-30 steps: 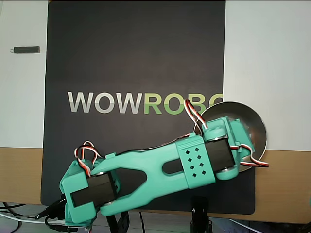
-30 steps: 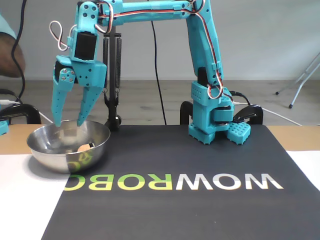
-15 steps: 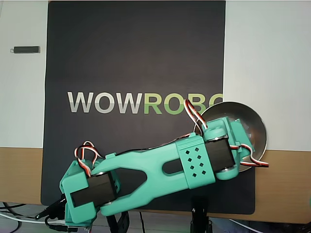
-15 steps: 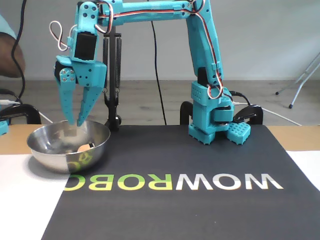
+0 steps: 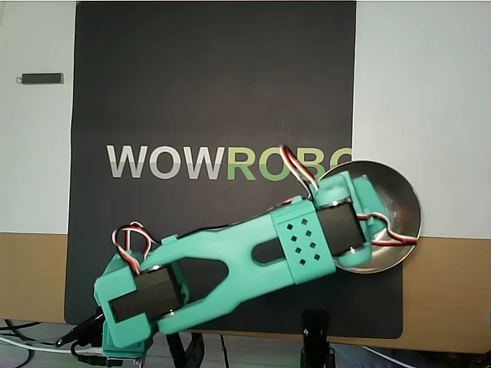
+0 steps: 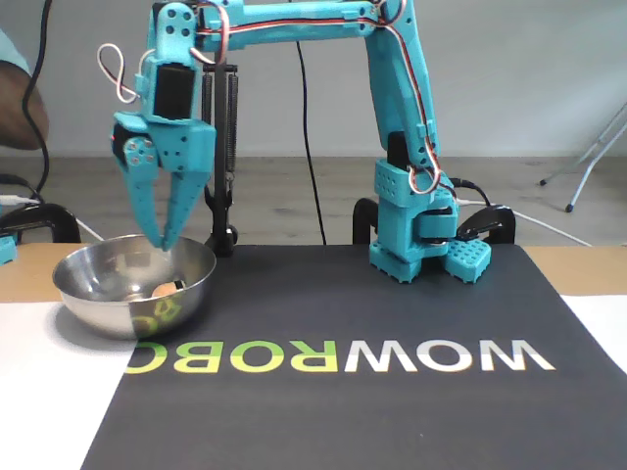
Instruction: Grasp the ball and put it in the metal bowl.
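The ball (image 6: 164,290) lies inside the metal bowl (image 6: 88,292), low against its right inner wall in the fixed view, so the placing step looks done. The gripper (image 6: 162,245) hangs just above the bowl's right side, its fingers (image 6: 145,211) drawn together at the tips and holding nothing. Judging from this, what remains is to lift the arm (image 5: 253,257) clear without knocking the rim.
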You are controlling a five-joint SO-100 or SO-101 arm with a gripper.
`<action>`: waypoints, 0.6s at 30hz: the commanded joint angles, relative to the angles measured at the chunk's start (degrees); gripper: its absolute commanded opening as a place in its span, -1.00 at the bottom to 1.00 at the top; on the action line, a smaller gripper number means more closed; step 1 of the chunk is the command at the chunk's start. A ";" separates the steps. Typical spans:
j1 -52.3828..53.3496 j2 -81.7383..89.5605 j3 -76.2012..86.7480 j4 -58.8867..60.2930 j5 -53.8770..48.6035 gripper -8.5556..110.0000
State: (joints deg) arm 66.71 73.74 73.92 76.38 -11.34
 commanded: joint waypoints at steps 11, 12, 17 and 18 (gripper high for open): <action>-14.50 13.27 -1.58 10.81 0.44 -0.86; -15.91 13.89 -1.58 11.60 0.44 -0.86; -23.73 15.73 -1.58 13.45 0.53 -0.86; -25.22 16.00 -1.58 13.45 0.70 -0.86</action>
State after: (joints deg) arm 44.03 86.40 73.92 89.47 -11.07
